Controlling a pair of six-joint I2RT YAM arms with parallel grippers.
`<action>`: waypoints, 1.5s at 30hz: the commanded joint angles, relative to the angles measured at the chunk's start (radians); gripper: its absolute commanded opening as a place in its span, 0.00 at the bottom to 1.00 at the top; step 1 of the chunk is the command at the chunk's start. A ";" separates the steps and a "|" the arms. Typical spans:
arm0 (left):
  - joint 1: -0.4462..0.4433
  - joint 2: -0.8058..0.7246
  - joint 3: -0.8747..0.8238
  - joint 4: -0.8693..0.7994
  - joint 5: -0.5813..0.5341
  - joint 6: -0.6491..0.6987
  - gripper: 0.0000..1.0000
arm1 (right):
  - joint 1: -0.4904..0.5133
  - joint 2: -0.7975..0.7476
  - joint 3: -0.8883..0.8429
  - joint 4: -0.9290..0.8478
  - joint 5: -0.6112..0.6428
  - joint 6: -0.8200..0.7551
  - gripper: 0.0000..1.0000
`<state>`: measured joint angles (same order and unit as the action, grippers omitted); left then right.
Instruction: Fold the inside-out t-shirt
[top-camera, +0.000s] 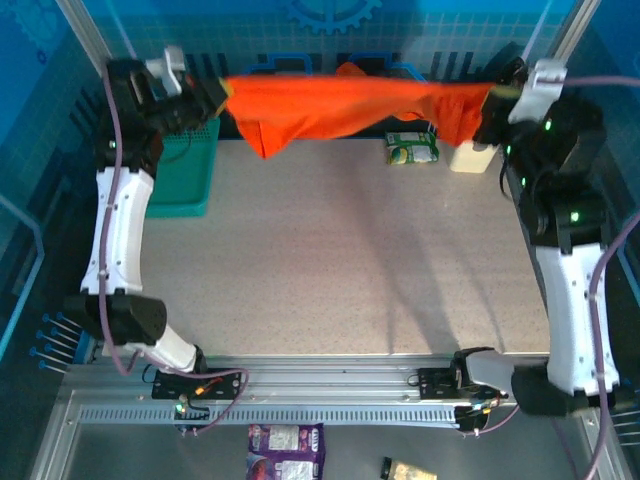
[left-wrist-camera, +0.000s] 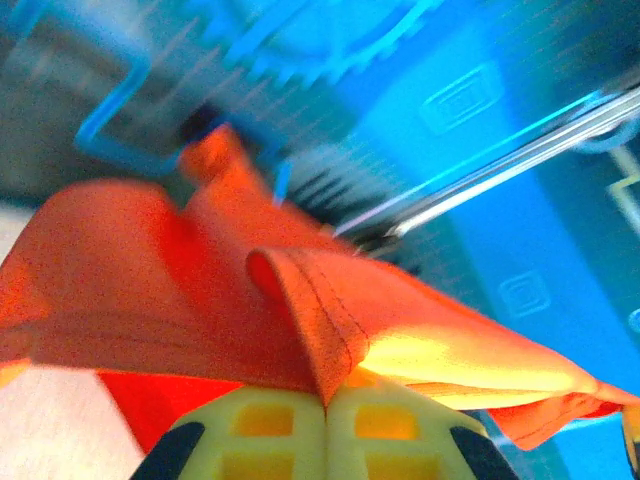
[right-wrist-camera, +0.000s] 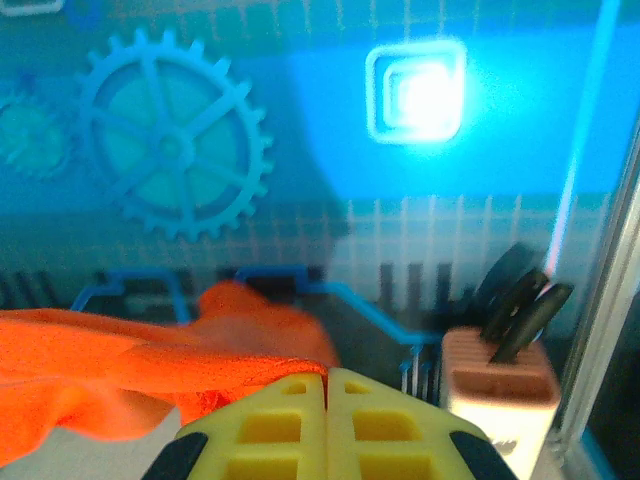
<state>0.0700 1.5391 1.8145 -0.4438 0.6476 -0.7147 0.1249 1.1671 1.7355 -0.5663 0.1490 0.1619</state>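
closest to my left wrist lens, the yellow fingers (left-wrist-camera: 250, 430) of my left gripper (left-wrist-camera: 326, 398) are pressed together, with a stitched hem of the inside-out t-shirt (left-wrist-camera: 140, 290) pinched in the seam between them. my right gripper (right-wrist-camera: 326, 378) is clenched the same way, an orange edge caught between its pads. seen from above, the shirt hangs in the air between my two grippers as a sagging band along the far edge of the table (top-camera: 330, 270). it is bunched, and it droops lowest on the left beside the teal basket (top-camera: 185, 175); i cannot tell whether that low corner brushes the surface. i judge the step in hand to be spreading the cloth flat before any fold is made. to do it well i should hold both pinches firm, level the two grippers and draw them slightly apart until the sag tightens. then i should bring both arms toward me at the same pace and lower them so the hanging edge lands first and the rest lies down smooth. the green packet (top-camera: 412, 148) and the block with dark handles (right-wrist-camera: 500, 375) sit under my right end, so the shirt should clear them before it comes down, and the low corner should stay out of the basket.
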 joint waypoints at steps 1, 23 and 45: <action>0.005 -0.110 -0.331 -0.112 0.007 0.084 0.00 | 0.043 -0.099 -0.238 -0.139 -0.093 0.077 0.00; -0.087 -0.300 -0.949 -0.264 -0.395 0.150 0.41 | 0.008 -0.068 -0.909 -0.100 -0.235 0.357 0.55; 0.013 -0.046 -0.815 -0.211 -0.525 0.251 0.42 | -0.335 0.562 -0.811 0.192 -0.578 0.453 0.58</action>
<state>0.0746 1.4624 0.9520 -0.6426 0.1234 -0.5186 -0.1078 1.7523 0.9394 -0.3531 -0.4931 0.5827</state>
